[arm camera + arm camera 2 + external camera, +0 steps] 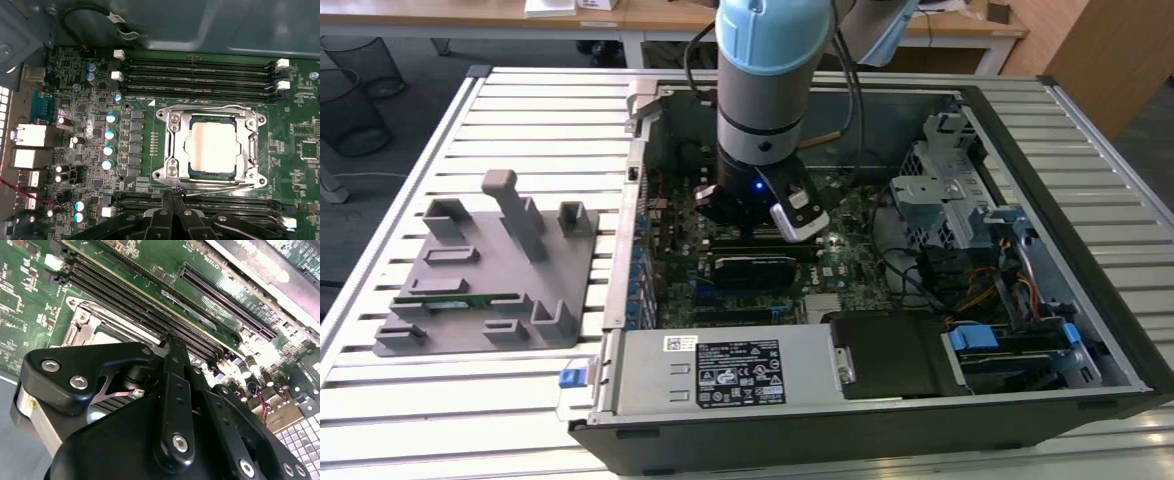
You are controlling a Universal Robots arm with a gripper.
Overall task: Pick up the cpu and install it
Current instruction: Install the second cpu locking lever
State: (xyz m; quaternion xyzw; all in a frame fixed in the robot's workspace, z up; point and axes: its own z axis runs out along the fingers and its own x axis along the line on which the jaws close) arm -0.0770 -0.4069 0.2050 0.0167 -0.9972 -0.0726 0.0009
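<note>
Item: cpu (212, 146), silver-topped, seated flat in the motherboard socket (172, 145) under the metal retention frame; apparently already installed. Gripper (172, 196): fingers drawn together, holding nothing, tips just beside the socket's edge, near the latch lever (215, 186) and the adjacent memory slots (200, 75). Enclosure: open computer case (1067, 130) on a slatted table (520, 110). Risk, as judged: closed tips sliding sideways could scrape slots or board components, or catch the lever.

A robotics lab or workshop; an opened black desktop computer case (854, 420) lies on a slatted metal table (480, 400); wooden office desks (654, 15) stand beyond the table.
</note>
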